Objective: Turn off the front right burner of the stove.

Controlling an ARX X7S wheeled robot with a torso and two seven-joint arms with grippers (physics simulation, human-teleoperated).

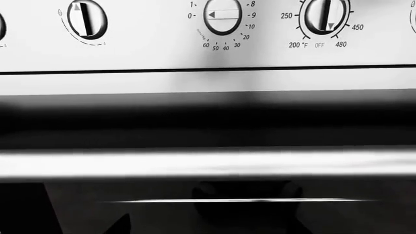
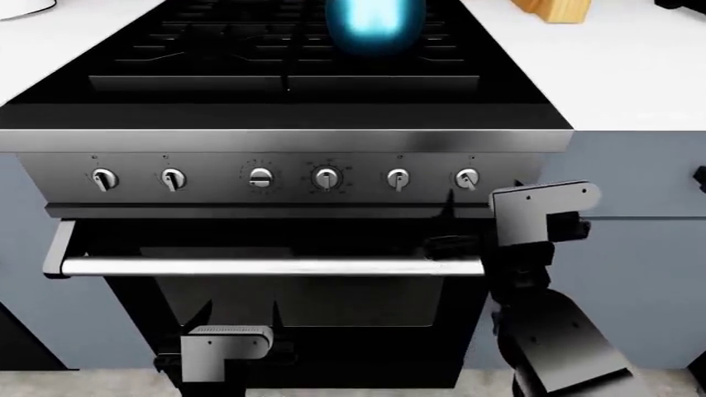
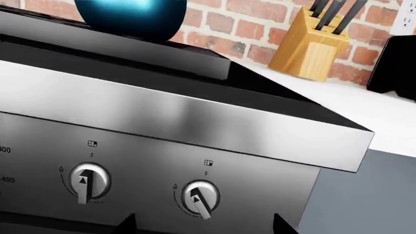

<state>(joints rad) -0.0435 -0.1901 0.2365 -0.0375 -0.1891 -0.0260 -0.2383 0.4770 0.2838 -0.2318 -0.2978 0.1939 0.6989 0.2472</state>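
I hold the right gripper (image 2: 461, 217) just below the rightmost knob (image 2: 468, 179) on the panel of the stove (image 2: 287, 141), because I judge this knob controls the front right burner. Its jaws seem open and touch nothing; for the low left gripper (image 2: 226, 364) I cannot tell.

Head view: looks forward and steeply down on the stove (image 2: 287, 124), taking in its cooktop, knob panel (image 2: 287, 178), oven door and the white counter (image 2: 617, 74). Left wrist view: very near, facing the knob panel (image 1: 208, 44) squarely, with the bar handle (image 1: 208, 163) below. Right wrist view: near, angled upward at the panel's right end (image 3: 195, 161), reaching a brick wall (image 3: 234, 24). All three views share the knob panel.
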